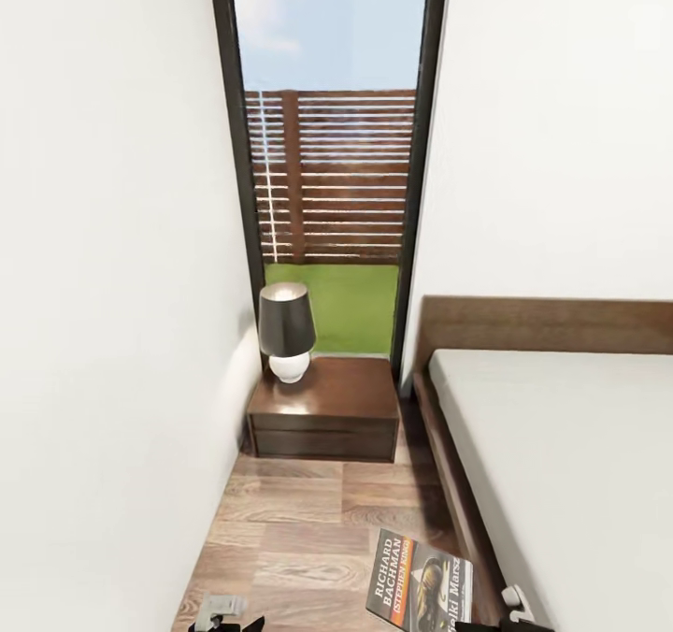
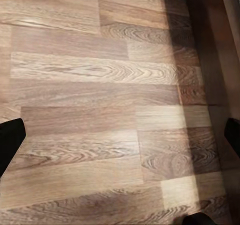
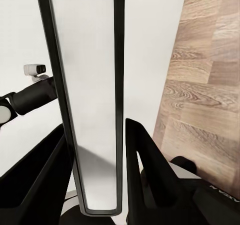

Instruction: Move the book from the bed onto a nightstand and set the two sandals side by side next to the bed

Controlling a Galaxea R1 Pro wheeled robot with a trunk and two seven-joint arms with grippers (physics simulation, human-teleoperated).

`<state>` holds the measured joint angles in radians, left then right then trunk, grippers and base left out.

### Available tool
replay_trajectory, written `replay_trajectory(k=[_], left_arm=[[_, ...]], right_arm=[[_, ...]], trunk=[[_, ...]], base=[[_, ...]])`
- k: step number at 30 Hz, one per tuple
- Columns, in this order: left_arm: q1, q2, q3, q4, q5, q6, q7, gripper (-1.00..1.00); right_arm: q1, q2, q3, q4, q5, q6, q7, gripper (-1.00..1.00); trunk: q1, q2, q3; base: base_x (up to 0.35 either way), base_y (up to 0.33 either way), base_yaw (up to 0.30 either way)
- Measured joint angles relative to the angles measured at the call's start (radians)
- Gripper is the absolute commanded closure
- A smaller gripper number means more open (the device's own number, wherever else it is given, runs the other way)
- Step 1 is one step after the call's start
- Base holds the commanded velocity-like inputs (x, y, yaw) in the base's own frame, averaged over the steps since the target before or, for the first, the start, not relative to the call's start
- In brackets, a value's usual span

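Gripping the book (image 1: 419, 583) edge-on between clenched fingers (image 3: 147, 170), the right gripper (image 3: 97, 175) rides low beside the bed (image 1: 561, 445). Nightstand (image 1: 327, 408) lies straight ahead past bare floor (image 2: 100, 110), lamp (image 1: 285, 328) on its left part. Left gripper (image 2: 120, 140) spread, empty.

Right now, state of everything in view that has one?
book: held off the floor, edge-on between the right gripper's fingers
right gripper: shut on the book
left gripper: open, nothing between its fingers, over the wood floor
nightstand: drawers shut, only the lamp on top
lamp: upright, lit
bed: mattress bare
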<state>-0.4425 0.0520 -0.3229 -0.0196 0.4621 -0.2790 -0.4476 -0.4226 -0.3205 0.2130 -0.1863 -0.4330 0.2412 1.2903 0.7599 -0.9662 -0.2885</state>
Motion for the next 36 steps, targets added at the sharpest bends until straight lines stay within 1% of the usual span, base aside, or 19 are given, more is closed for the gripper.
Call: replay_trajectory(k=[36], left_arm=[[0.0, -0.001, 0.0, -0.001, 0.0, 0.0, 0.0, -1.0]], right_arm=[[0.0, 0.001, 0.0, 0.0, 0.0, 0.0, 0.0, 1.0]], trunk=[[0.0, 0.0, 0.0]], base=[[0.296, 0.0, 0.0]])
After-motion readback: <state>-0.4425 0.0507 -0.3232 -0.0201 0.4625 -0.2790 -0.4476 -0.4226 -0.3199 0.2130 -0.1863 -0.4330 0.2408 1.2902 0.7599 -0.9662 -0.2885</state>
